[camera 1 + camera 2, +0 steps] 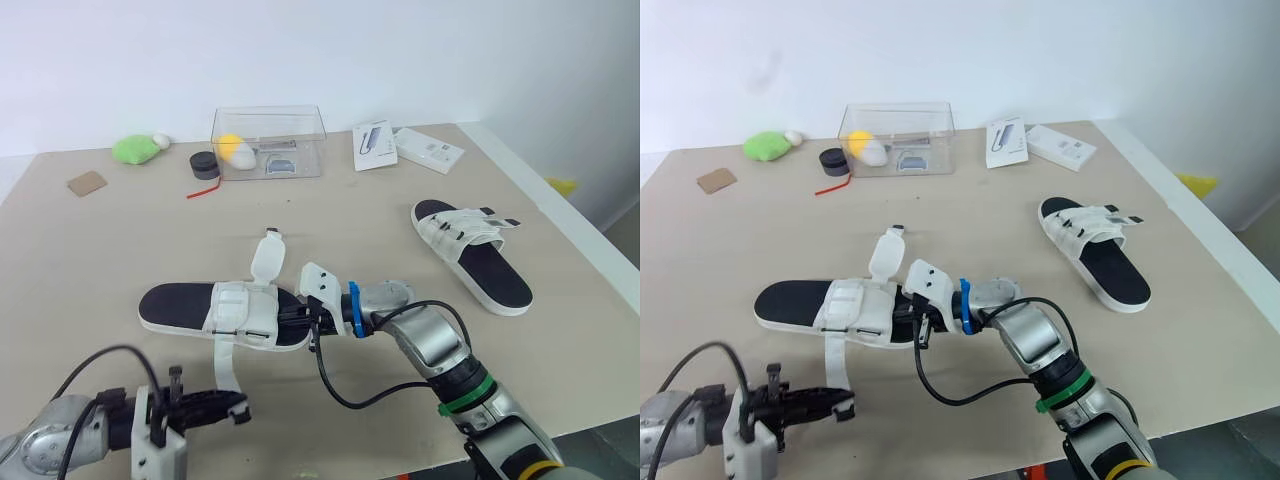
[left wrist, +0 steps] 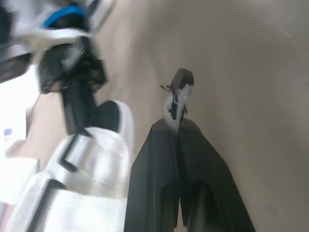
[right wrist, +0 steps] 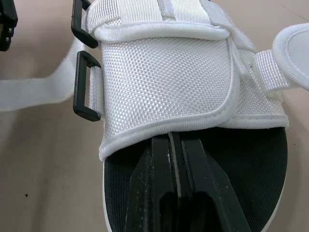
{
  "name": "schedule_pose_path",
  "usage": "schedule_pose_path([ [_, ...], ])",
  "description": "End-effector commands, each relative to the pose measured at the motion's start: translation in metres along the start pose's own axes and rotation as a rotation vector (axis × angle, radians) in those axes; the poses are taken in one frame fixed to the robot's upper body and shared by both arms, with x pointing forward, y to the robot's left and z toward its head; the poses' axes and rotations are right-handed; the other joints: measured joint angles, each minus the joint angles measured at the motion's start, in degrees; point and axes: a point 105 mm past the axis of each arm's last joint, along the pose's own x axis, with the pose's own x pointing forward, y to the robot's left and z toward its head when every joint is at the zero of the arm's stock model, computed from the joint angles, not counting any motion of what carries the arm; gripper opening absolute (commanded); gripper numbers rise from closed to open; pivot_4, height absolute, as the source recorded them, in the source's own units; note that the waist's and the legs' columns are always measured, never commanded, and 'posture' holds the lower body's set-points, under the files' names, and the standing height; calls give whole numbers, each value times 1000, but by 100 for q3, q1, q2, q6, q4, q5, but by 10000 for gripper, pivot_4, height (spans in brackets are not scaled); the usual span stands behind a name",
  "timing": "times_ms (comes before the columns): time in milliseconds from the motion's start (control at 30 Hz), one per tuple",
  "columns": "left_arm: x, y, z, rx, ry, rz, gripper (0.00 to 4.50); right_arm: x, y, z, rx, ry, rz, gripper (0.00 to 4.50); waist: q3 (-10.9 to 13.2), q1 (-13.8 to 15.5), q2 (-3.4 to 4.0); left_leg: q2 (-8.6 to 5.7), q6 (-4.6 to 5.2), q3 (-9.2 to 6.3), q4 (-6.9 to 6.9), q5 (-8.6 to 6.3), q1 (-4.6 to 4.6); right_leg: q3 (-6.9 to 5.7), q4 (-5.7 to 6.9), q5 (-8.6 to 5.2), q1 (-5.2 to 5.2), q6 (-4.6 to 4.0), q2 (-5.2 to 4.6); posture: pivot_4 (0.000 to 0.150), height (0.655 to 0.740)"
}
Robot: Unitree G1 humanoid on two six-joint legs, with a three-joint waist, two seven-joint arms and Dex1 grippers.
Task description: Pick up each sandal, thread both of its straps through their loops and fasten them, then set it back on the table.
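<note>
A white sandal with a black sole (image 1: 190,305) lies mid-table, its two straps loose. One strap flap (image 1: 266,258) points toward the far side. The other strap (image 1: 225,368) trails toward the near edge, and my left gripper (image 1: 238,408) is shut on its black-tipped end (image 2: 176,94). My right gripper (image 1: 290,312) is shut, its fingers lying on the footbed with their tips tucked under the white upper (image 3: 164,82). Two black loops (image 3: 86,92) sit on the upper's side. A second sandal (image 1: 470,250) lies to the right, apart from both grippers.
At the back stand a clear plastic box (image 1: 268,142) holding a yellow object, a black round tub (image 1: 204,165), a green plush (image 1: 135,149), a cardboard scrap (image 1: 87,183) and two white packages (image 1: 372,145). The table's right edge (image 1: 560,215) runs close behind the second sandal.
</note>
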Motion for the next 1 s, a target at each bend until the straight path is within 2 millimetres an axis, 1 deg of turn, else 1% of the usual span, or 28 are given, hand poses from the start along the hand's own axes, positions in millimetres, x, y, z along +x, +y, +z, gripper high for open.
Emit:
schedule_pose_path([
  [33,6,26,11,-97,-33,65,656,5,4,-6,11,20,19,0,0,-1,0,1,0,0,0,0,0,1,0,-2,0,-5,6,1500,7400],
  [67,7,30,14,-119,-40,72,656,5,4,-6,11,21,18,0,0,-3,0,2,0,-1,0,0,1,1,0,-1,0,-4,9,1500,7400],
  [133,9,47,21,-187,-74,121,656,4,3,-6,9,23,17,0,0,-4,0,3,0,-3,0,0,1,2,0,-1,0,-4,16,1500,7400],
  [233,13,68,34,-315,-123,161,656,4,3,-6,5,26,17,0,1,-1,0,4,0,-10,0,0,-2,-1,0,-3,0,-5,18,1500,7400],
  [333,13,86,38,-572,-168,196,656,4,3,-7,7,38,20,0,1,-1,0,3,0,-13,1,0,-1,0,1,-2,1,-3,19,1500,7400],
  [367,11,90,37,-668,-171,186,656,4,3,-8,3,49,19,0,1,-2,0,2,0,-15,1,0,-1,0,1,-1,2,-3,20,1500,7400],
  [400,10,92,36,-727,-171,172,656,4,2,-10,1,62,17,0,2,-2,-1,2,0,-15,1,0,0,1,1,-1,1,-2,21,1500,7400],
  [433,9,94,35,-765,-169,161,656,4,2,-11,-2,70,15,0,2,-2,-1,2,0,-18,1,0,0,1,2,-1,3,-2,23,1500,7400],
  [533,-1,106,25,-907,-162,169,656,4,2,-15,-1,99,17,0,2,-4,0,0,0,-22,2,0,1,2,2,-3,4,-4,29,1500,7400],
  [567,-5,117,15,-928,-146,233,656,4,2,-18,2,115,22,0,2,3,1,1,0,-23,2,0,1,2,2,-3,4,-5,32,1500,7400],
  [600,-9,125,11,-977,-159,260,656,4,2,-22,7,133,23,0,3,7,1,0,0,-26,2,0,1,2,2,-4,6,-6,33,1500,7400],
  [667,-15,137,6,-1065,-186,274,656,3,2,-28,12,166,21,0,2,20,0,0,-1,-35,4,1,0,3,3,-8,8,-11,42,1500,7400],
  [700,-17,139,4,-1103,-192,261,656,3,2,-29,11,171,21,0,2,23,-1,0,-1,-38,6,1,1,3,4,-8,8,-13,44,1500,7400],
  [767,-19,143,-3,-1145,-186,256,656,3,2,-29,8,171,22,0,1,20,0,0,-1,-39,6,1,2,7,4,-16,9,-26,47,1500,7400],
  [900,-15,152,-17,-1215,-188,237,656,4,2,-29,8,168,15,0,-1,27,-4,-4,-2,-40,6,2,2,7,4,-18,13,-24,46,1500,7400],
  [1000,-9,151,-21,-1247,-181,179,656,4,4,-29,10,165,15,0,-3,23,-8,-5,-4,-41,6,3,2,8,4,-16,14,-21,47,1500,7400],
])
